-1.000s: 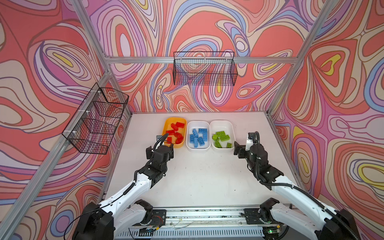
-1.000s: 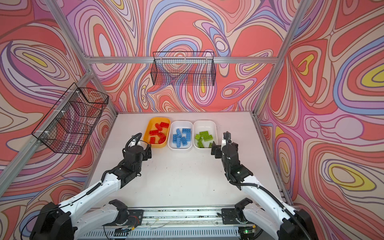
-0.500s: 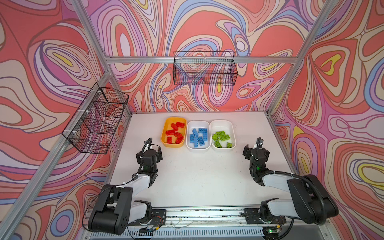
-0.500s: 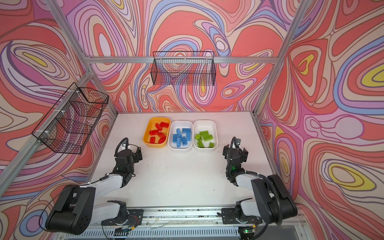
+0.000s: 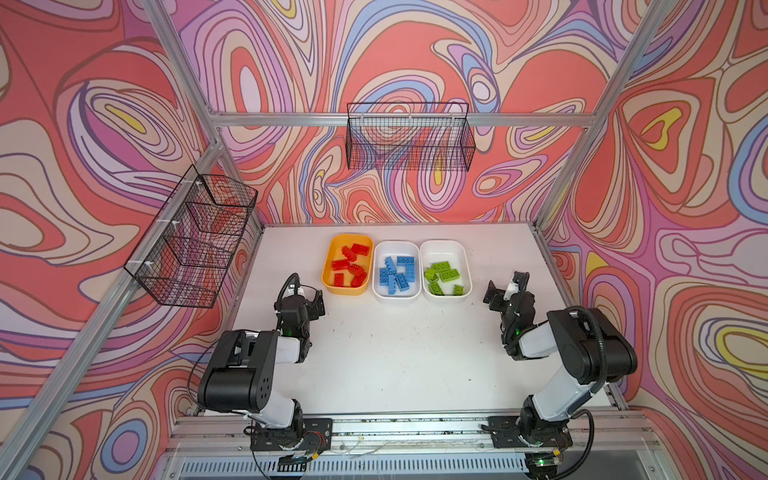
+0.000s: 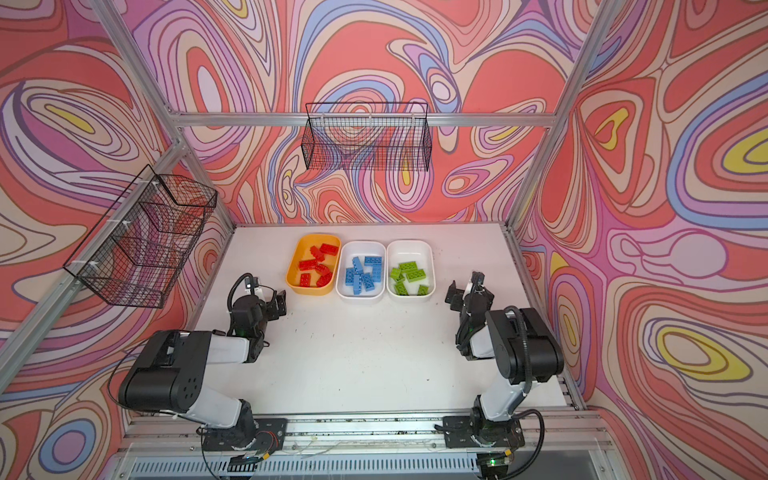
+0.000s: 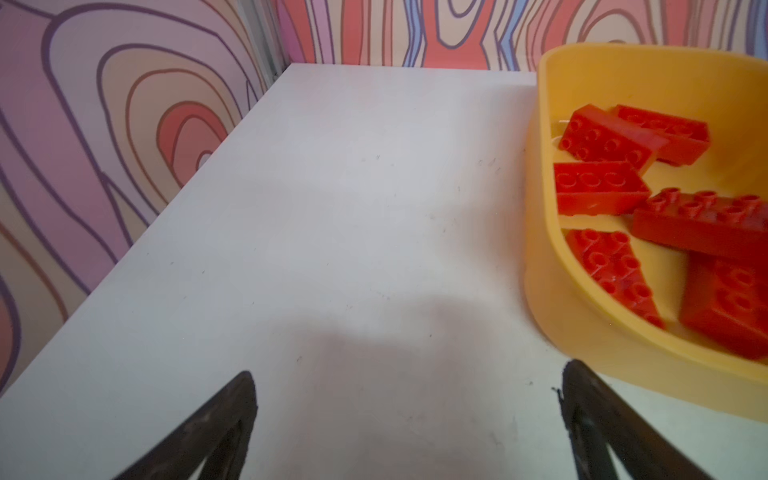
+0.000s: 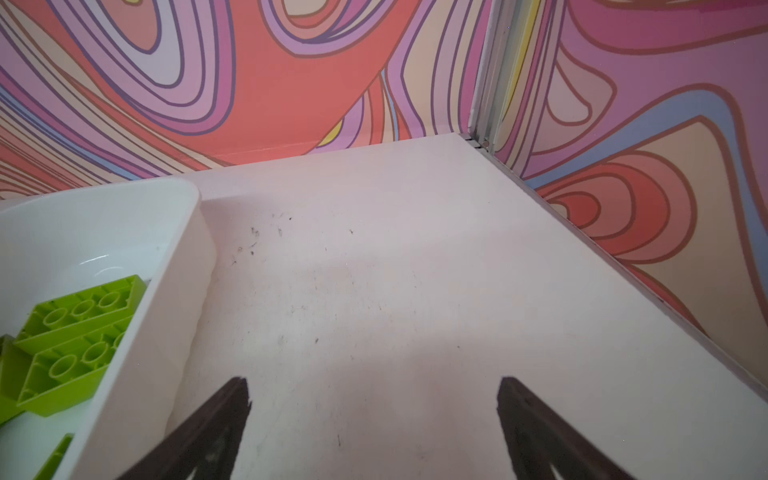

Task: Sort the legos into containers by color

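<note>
Now legos [image 5: 405, 261] sorted by color across three containers [image 5: 396, 243]; left tool [image 5: 307, 294], right tool [image 5: 504, 286] wide, empty.

I see my white table [image 5: 395, 353], lightly scuffed. On it, side by side, sit a yellow-orange tub [image 5: 344, 290], a middle white tub [image 5: 395, 296] and an end white tub [image 5: 447, 296].

Yellow-orange tub [image 5: 345, 290] holds red legos [image 5: 351, 266], middle tub [image 5: 395, 296] blue legos [image 5: 397, 274], right tub [image 5: 442, 250] green legos [image 5: 445, 275].

Left arm [image 5: 249, 365] and right arm [image 5: 582, 353] fold back toward the front edge of the table [image 5: 395, 353], pulling the left gripper [image 5: 306, 293] from the yellow-orange tub [image 5: 348, 291] and the right gripper [image 5: 503, 286] from the white tub [image 5: 446, 296] of green legos [image 5: 445, 275].
</note>
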Controlling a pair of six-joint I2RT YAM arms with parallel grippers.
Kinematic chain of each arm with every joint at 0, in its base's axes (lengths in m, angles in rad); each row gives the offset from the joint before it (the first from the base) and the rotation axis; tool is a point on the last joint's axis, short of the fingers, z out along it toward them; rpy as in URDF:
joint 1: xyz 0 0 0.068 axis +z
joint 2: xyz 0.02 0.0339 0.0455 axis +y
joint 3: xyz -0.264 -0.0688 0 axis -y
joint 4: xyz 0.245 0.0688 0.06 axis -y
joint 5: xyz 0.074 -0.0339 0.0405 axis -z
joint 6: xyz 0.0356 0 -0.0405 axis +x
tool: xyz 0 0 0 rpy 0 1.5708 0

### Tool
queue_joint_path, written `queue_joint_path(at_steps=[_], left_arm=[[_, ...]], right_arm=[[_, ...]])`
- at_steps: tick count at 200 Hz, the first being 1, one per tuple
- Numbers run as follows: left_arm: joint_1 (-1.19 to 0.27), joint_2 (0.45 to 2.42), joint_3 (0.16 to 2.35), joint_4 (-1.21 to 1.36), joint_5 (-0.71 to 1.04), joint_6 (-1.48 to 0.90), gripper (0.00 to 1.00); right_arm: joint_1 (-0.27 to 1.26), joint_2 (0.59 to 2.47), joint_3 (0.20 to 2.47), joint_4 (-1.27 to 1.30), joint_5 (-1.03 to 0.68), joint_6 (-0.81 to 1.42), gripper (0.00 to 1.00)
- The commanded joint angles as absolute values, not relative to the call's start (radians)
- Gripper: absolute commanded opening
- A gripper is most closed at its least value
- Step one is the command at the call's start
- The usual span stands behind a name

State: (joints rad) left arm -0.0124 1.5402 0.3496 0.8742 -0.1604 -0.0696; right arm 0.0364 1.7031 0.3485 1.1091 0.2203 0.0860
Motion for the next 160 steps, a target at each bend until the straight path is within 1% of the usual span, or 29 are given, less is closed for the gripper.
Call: queue_joint_path(at_steps=[1, 7, 19, 35, 49, 62, 76, 136, 147, 160], left_arm=[[0.003, 1.528, 0.379, 0.862, -0.07, -0.049, 1.0], [0.003, 1.526, 0.381, 0.846, -0.071, -0.052, 1.0], [0.003, 1.547, 0.361, 0.93, -0.074, -0.047, 1.0], [0.003, 1.527, 0.374, 0.869, -0.072, -0.052, 1.0], [0.003, 1.541, 0.361, 0.922, -0.073, -0.047, 1.0], [0.003, 1.532, 0.369, 0.887, -0.072, -0.049, 1.0], [0.003, 1.539, 0.362, 0.918, -0.072, -0.049, 1.0], [0.003, 1.536, 0.363, 0.907, -0.071, -0.05, 1.0], [0.003, 1.537, 0.364, 0.91, -0.071, -0.049, 1.0], [0.003, 1.536, 0.363, 0.908, -0.07, -0.049, 1.0]], right_arm=[[0.028, 1.704, 0.374, 1.147, 0.169, 0.061, 0.98], [0.029, 1.705, 0.372, 1.15, 0.17, 0.06, 0.98], [0.029, 1.702, 0.37, 1.159, 0.173, 0.058, 0.98], [0.03, 1.703, 0.366, 1.169, 0.171, 0.058, 0.98], [0.029, 1.703, 0.367, 1.167, 0.174, 0.056, 0.98], [0.03, 1.703, 0.369, 1.168, 0.176, 0.056, 0.98], [0.029, 1.703, 0.369, 1.167, 0.176, 0.055, 0.98], [0.034, 1.706, 0.375, 1.158, 0.178, 0.049, 0.98], [0.038, 1.709, 0.397, 1.12, 0.133, 0.024, 0.98], [0.046, 1.712, 0.397, 1.121, 0.137, 0.02, 0.98]])
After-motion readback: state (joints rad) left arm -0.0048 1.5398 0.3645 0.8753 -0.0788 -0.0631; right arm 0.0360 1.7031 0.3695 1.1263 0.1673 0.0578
